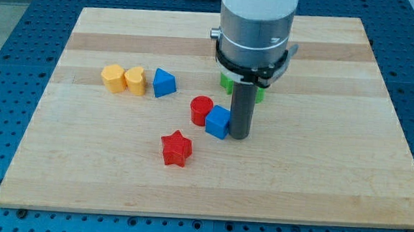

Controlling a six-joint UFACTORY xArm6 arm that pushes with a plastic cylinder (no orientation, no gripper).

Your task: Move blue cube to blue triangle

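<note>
No jaws on this rig: only a straight dark rod, so nothing open, closed or gripped. Blue cube [218,122] sits near mid-board, touching or all but touching red cylinder [201,110] on its far-left side. Tip [239,136] planted just right of the cube, against or nearly against its right face; contact too close to call. Blue triangle [164,82] lies farther left and farther back, well apart from the cube. Task judged barely begun: gap not closed, whole push leftward and away left to do. Red cylinder stands partly in that line, likely to get shoved along. Red star [176,148] nearer and left of the cube, clear of the path. Two yellow blocks [123,78] touching each other, just left of the triangle. Green block [227,82] mostly hidden behind the rod. Arm hangs vertical over wooden board [347,175], rod upright.
</note>
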